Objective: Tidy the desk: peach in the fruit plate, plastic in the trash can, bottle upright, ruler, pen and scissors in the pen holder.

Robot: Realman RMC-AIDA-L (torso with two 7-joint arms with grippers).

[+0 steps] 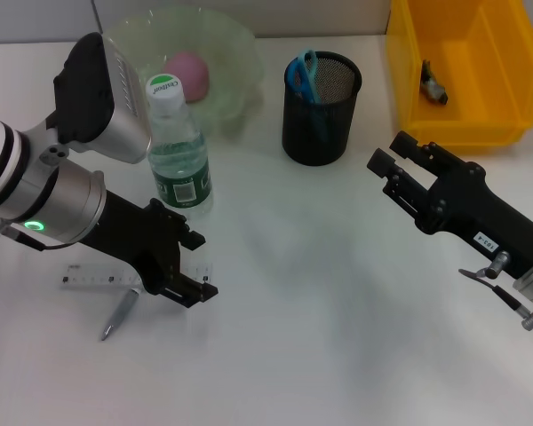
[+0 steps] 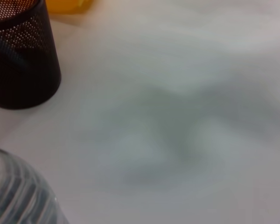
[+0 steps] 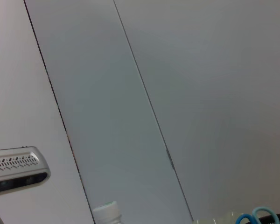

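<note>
A pink peach (image 1: pixel 188 73) lies in the green translucent fruit plate (image 1: pixel 235 53) at the back. Right in front of it a water bottle (image 1: pixel 179 164) with a white cap stands upright; its cap (image 3: pixel 107 212) also shows in the right wrist view. Blue scissors (image 1: pixel 304 73) stick out of the black mesh pen holder (image 1: pixel 321 115). A clear ruler (image 1: pixel 93 279) and a grey pen (image 1: pixel 120 316) lie flat at the front left. My left gripper (image 1: pixel 202 264) is low over the ruler's right end, open. The right gripper (image 1: pixel 386 151) hovers open, right of the pen holder.
A yellow bin (image 1: pixel 409 80) stands at the back right with a small dark object (image 1: pixel 433 84) inside. The left wrist view shows the pen holder (image 2: pixel 18 60) and the bottle's side (image 2: pixel 18 196) close by. White desk stretches between the two arms.
</note>
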